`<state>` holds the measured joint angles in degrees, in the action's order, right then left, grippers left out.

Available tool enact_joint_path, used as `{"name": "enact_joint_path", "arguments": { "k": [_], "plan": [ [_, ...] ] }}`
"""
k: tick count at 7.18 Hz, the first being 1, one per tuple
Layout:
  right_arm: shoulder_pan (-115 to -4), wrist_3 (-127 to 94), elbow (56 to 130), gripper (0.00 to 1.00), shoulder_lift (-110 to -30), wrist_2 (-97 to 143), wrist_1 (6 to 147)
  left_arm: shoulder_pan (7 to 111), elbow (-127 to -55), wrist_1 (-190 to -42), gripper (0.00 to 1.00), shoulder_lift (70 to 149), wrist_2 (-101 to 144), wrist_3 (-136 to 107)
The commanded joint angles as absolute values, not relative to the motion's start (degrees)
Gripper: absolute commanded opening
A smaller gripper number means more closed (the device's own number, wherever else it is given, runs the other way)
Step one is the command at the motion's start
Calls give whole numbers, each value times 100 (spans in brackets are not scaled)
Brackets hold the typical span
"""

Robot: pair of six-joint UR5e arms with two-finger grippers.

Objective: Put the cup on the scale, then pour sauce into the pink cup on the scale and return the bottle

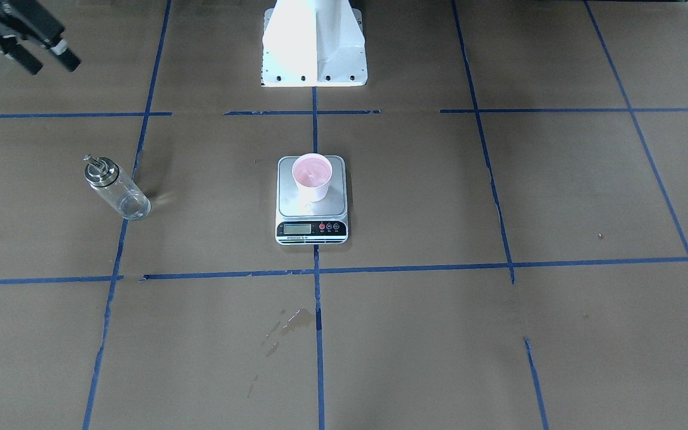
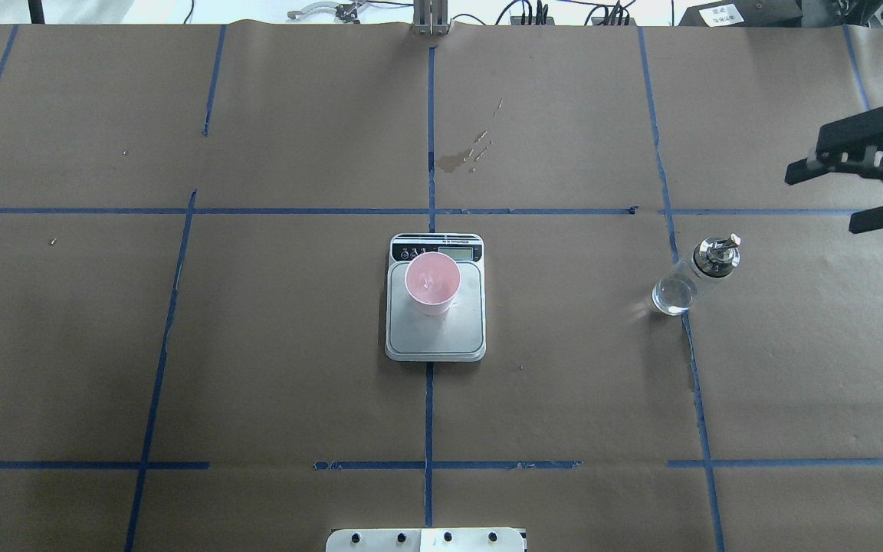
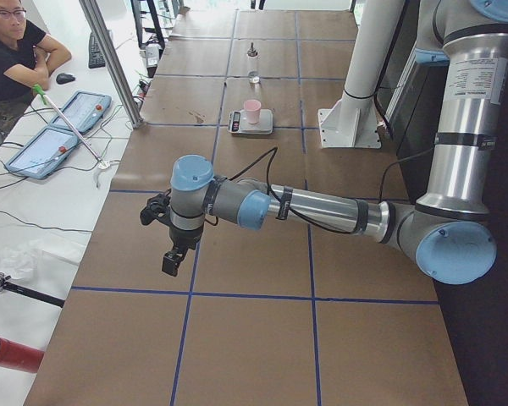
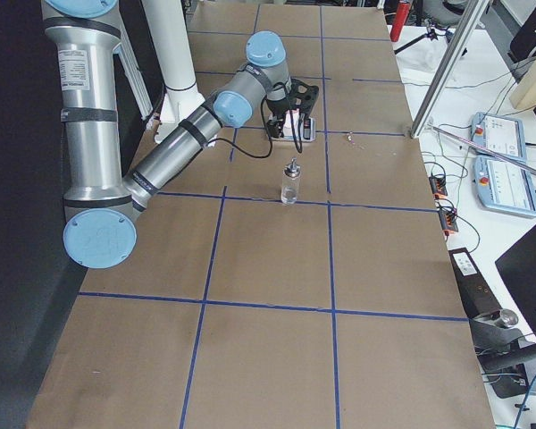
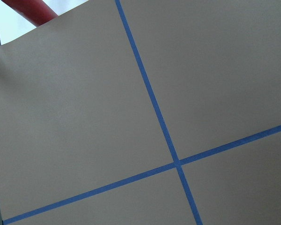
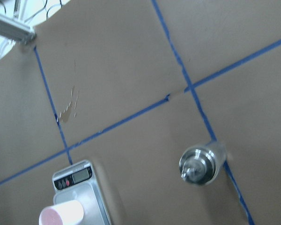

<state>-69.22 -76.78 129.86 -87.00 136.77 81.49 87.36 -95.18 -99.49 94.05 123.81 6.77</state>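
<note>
The white cup with a pink inside (image 2: 432, 282) stands upright on the scale (image 2: 435, 341) at the table's middle; they also show in the front view as cup (image 1: 312, 176) and scale (image 1: 312, 230). The clear glass bottle (image 2: 693, 277) with a silver cap stands upright on the table, apart from both, with clear sauce low inside. My right gripper (image 2: 831, 197) hovers open and empty beyond the bottle, at the right edge; it shows top left in the front view (image 1: 51, 64). My left gripper (image 3: 162, 237) shows only in the exterior left view, far from the scale; it is open.
A dried spill stain (image 2: 463, 156) marks the paper beyond the scale. Blue tape lines cross the brown paper. The robot's white base (image 1: 314, 48) stands behind the scale. An operator (image 3: 13, 46) sits beside the table's far side.
</note>
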Motion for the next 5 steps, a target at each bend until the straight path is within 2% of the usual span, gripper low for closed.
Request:
{"name": "enact_joint_path", "arguments": {
  "k": [1, 5],
  "plan": [
    [-8072, -6487, 11914, 100, -8613, 13693, 8147, 8736, -9536, -9949, 100, 9404, 12392, 668],
    [-8893, -1692, 10235, 100, -9315, 13711, 8165, 8736, -9589, -9932, 100, 9404, 12393, 668]
  ]
}}
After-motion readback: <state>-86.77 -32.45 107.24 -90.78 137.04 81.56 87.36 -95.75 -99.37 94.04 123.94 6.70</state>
